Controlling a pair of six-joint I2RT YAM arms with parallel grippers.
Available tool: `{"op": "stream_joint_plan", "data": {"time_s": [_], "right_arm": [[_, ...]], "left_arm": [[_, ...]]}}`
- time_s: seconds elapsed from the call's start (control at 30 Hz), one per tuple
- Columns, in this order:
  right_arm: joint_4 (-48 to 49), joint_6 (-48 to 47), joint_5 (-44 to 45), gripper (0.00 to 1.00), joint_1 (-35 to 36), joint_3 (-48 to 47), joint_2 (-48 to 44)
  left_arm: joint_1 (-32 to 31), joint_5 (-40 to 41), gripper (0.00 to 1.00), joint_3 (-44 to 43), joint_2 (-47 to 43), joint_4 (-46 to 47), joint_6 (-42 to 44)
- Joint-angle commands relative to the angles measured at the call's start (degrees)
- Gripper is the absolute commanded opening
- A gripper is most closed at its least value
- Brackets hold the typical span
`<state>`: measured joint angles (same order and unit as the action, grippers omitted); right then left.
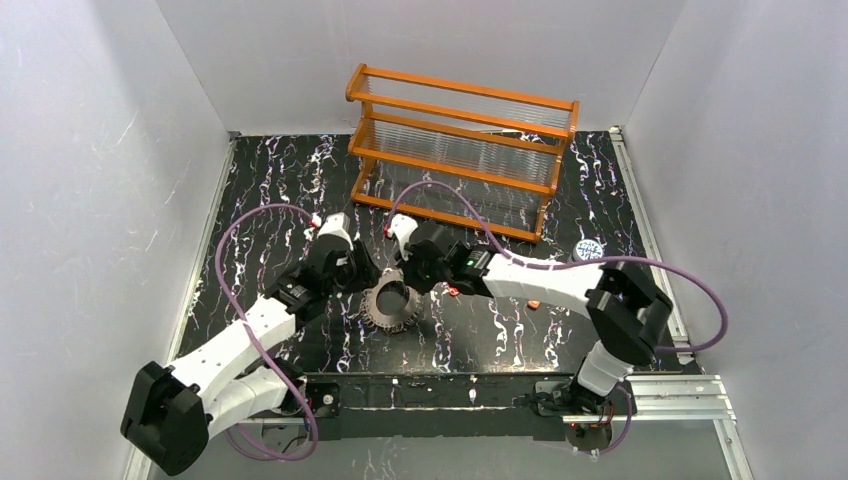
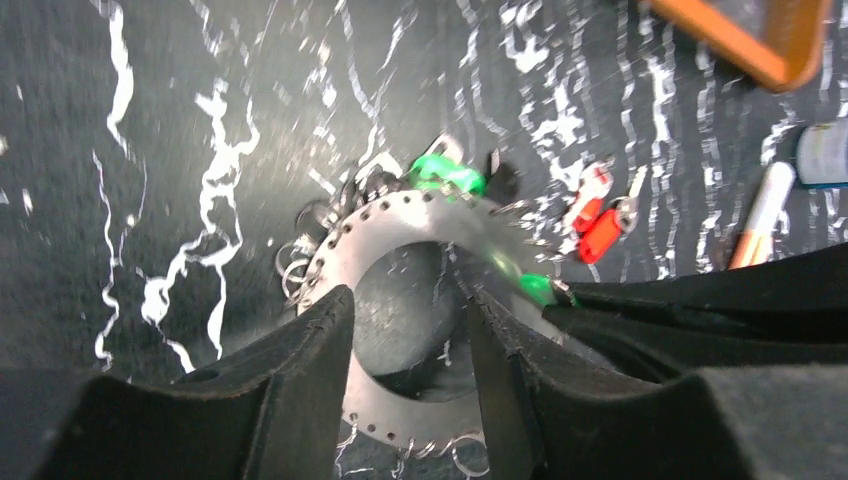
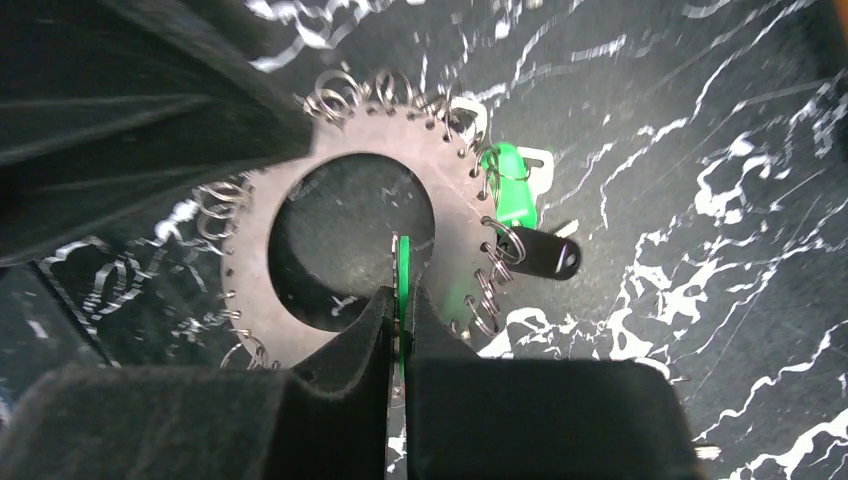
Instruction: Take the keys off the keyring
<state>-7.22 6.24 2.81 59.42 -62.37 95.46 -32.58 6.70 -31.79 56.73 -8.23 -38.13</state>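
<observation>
The keyring (image 1: pixel 385 318) is a flat grey toothed ring (image 3: pixel 370 130) held up off the black marbled table, with small wire loops round its edge. My right gripper (image 3: pixel 400 300) is shut on a green key (image 3: pixel 403 262), seen edge-on over the ring's right band. A second green key (image 3: pixel 510 190) and a black fob (image 3: pixel 540 252) hang off the ring's edge. My left gripper (image 2: pixel 405 300) is open above the keyring (image 2: pixel 400 215), one finger over each side of its open centre. Two red keys (image 2: pixel 595 215) lie loose on the table beyond the ring.
An orange wooden rack (image 1: pixel 460 150) with clear slats stands at the back of the table. A clear tube with an orange cap (image 2: pixel 760 215) and a round blue-white lid (image 1: pixel 588 250) lie to the right. Grey walls close in both sides.
</observation>
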Motion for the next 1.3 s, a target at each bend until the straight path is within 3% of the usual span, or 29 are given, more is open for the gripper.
{"op": "stream_joint_plan", "data": {"time_s": [0.0, 0.23, 0.5, 0.6, 0.73, 0.87, 1.07, 1.27], "right_arm": [[10.1, 1.8, -1.3, 0.01, -0.1, 2.1, -6.3], [19.0, 3.2, -2.3, 0.01, -0.4, 4.8, -9.2], [23.6, 4.4, 0.3, 0.01, -0.5, 4.4, -11.0], [25.3, 5.2, 2.0, 0.01, -0.5, 5.3, -12.5], [28.1, 5.4, 3.7, 0.01, -0.5, 6.2, -15.0], [27.9, 4.7, 5.1, 0.01, -0.4, 4.8, -16.2], [26.7, 0.6, 7.7, 0.01, -0.5, 2.0, -15.6], [25.6, -2.1, 7.5, 0.01, -0.5, 1.3, -15.8]], "left_arm": [[0.7, -1.2, 0.45, -6.6, -2.2, 0.2, 7.0], [0.7, -1.8, 0.53, -15.1, -3.7, -0.6, 19.5], [0.7, -6.0, 0.68, -9.3, -13.2, 4.2, 26.0], [0.7, -12.3, 0.74, -8.9, -14.7, 5.0, 29.9], [0.7, -19.0, 0.77, -7.8, -14.7, 7.9, 32.4], [0.7, -20.7, 0.82, -5.6, -15.1, 14.4, 37.7], [0.7, -26.1, 0.88, -3.1, -13.9, 25.4, 49.0], [0.7, -31.7, 0.86, -2.6, -12.5, 25.7, 51.9]]}}
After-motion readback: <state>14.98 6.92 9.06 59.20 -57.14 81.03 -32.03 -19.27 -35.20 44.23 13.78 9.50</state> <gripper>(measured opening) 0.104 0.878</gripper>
